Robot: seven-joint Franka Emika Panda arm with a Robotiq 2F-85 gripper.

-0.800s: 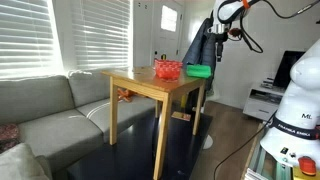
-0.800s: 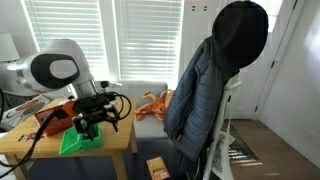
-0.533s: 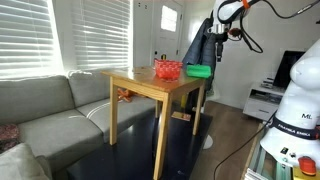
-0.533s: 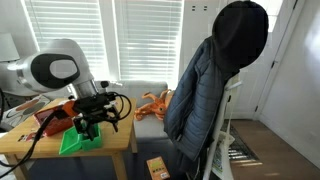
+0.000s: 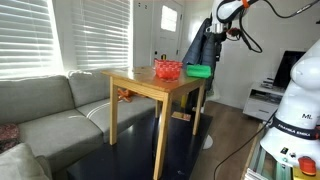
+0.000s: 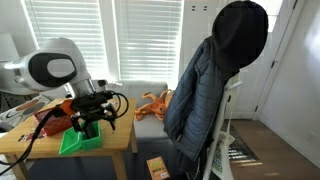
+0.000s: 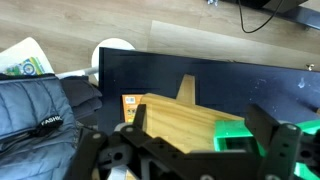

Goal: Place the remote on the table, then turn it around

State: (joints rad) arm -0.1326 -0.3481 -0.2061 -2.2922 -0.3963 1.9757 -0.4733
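Claw (image 7: 197,125) spread, holding nothing; counter (image 7: 168,110) corner, green open box just below. Remote not visible: locate first, grip mid-length, set down flat.

The table (image 5: 150,86) is pale honey-coloured wood. The bowl (image 5: 167,69) is red and the open box bright green. The sofa (image 5: 50,108) is plain grey. The blinds (image 5: 95,35) are white with fine horizontal lines. The jacket (image 6: 215,85) is blue-grey, the gripper (image 6: 90,128) black. The rug (image 7: 220,75) is very dark.
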